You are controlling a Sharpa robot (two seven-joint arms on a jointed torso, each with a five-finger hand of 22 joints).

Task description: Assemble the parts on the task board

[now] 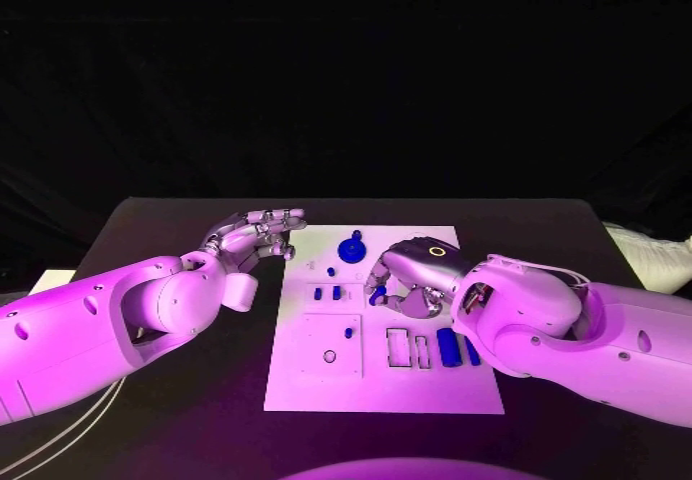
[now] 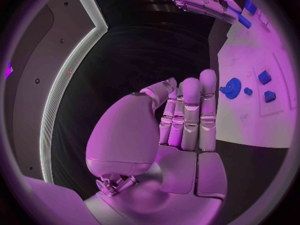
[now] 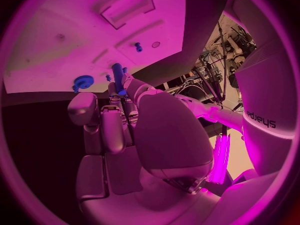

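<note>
Right robot hand [image 1: 411, 275] over task board [image 1: 310, 385] middle, pinching blue rod [image 3: 117, 77] at fingertips. Left robot hand [image 1: 257, 238] holds nothing, fingers extended side by side, above tabletop [image 1: 173, 215] beside board's left edge. Blue round part [image 1: 353, 245] near board's far edge; more blue pieces [image 1: 459, 349] near right side.

Strong magenta light washes everything; the task board [image 1: 384, 330] glares bright against a dim, near-black backdrop. Arm shells blow out pale. Wrist views bend hard at the rims (fisheye), edges dark, close fingers slightly soft.
</note>
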